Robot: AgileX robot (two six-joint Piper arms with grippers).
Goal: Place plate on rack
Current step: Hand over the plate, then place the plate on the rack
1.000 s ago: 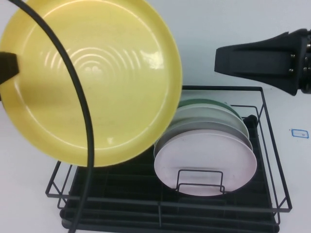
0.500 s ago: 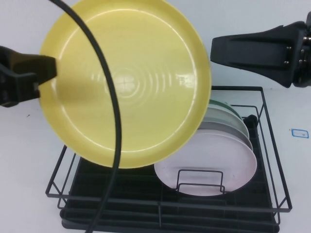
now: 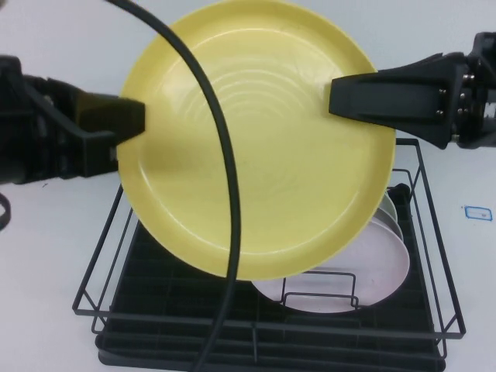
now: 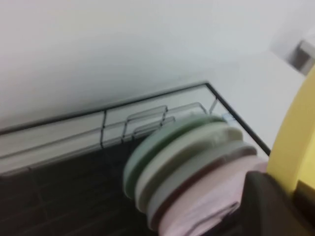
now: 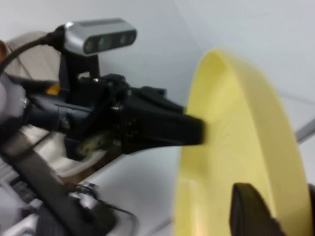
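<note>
The yellow plate (image 3: 263,155) hangs almost upright in the air above the black wire rack (image 3: 178,310). My left gripper (image 3: 128,124) is shut on the plate's left rim. In the left wrist view a dark finger (image 4: 275,206) presses the yellow rim (image 4: 295,142). My right gripper (image 3: 337,97) reaches in from the right, open, with its jaws either side of the plate's right rim. In the right wrist view the plate (image 5: 231,147) stands edge-on between my right gripper's jaws (image 5: 290,206), with the left gripper (image 5: 194,130) on its far edge.
A pale pink plate (image 3: 364,279) stands in the rack's right half behind the small wire loop (image 3: 319,291); green (image 4: 162,142) and grey (image 4: 197,157) plates stand behind it. A black cable (image 3: 225,194) hangs across the yellow plate. The rack's left half shows bare tray.
The left gripper has carried the yellow plate to the right, over the rack. The right gripper has barely moved, and its jaws now reach over the plate's right rim.
</note>
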